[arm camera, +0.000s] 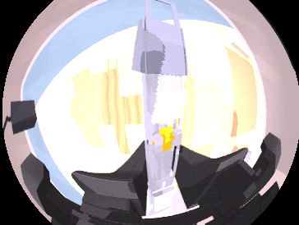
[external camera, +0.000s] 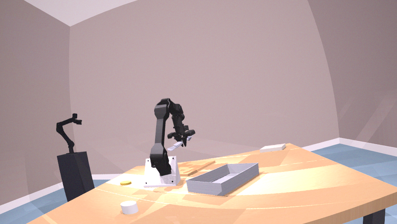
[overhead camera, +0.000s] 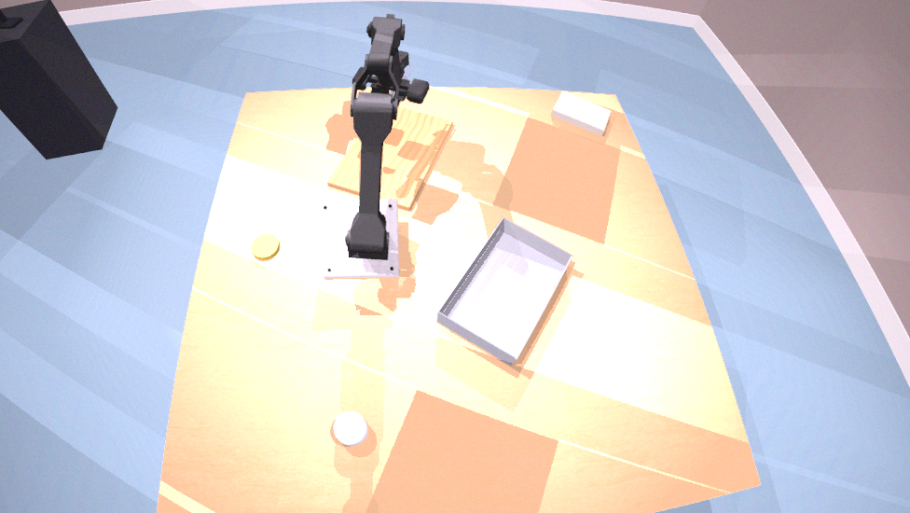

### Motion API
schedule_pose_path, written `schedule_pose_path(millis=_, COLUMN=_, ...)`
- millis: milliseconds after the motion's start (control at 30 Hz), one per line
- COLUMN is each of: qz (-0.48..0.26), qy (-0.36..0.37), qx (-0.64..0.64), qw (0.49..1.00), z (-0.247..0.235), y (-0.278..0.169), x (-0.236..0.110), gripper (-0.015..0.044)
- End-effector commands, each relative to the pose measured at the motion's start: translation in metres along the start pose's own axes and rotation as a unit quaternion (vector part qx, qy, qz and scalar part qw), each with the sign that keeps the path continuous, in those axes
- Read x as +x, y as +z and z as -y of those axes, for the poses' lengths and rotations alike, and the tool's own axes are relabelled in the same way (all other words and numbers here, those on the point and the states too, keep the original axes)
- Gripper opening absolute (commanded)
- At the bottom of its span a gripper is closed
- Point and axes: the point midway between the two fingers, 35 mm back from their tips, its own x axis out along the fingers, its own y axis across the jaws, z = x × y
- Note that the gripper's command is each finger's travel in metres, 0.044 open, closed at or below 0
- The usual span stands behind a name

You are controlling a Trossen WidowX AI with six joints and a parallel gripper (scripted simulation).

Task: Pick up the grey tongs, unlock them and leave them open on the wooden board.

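Note:
My gripper [external camera: 182, 141] [arm camera: 162, 155] is shut on the grey tongs [external camera: 175, 146] [arm camera: 160, 91] and holds them in the air above the wooden board [overhead camera: 353, 167] [external camera: 199, 166] [arm camera: 116, 99]. In the exterior view the tongs slant down to the left, well above the board. In the wrist view their two arms lie close together, with an orange lock piece [arm camera: 166, 139] between my fingers. In the top view my arm hides the gripper and the tongs. The grey roasting tin [overhead camera: 463, 284] [external camera: 206, 188] stands empty to the right of my base.
A white block [overhead camera: 580, 113] [external camera: 272, 147] lies at the table's far right corner. A yellow disc [overhead camera: 265, 246] [external camera: 125, 182] lies left of my base. A white cylinder [overhead camera: 349, 428] [external camera: 129, 207] stands near the front edge. A black pedestal [overhead camera: 44, 76] [external camera: 75, 175] stands off the table.

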Motion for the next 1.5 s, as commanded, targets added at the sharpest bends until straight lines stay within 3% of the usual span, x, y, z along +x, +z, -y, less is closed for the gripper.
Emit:
schedule_pose_path(millis=0, qz=0.040, qy=-0.002, qx=-0.003, qw=0.999, z=-0.001, y=0.004, x=-0.005, gripper=-0.0150)
schedule_pose_path(millis=1467, qz=0.366, qy=-0.007, qx=-0.008, qw=0.931, z=-0.005, y=-0.003, x=-0.034, gripper=-0.0150)
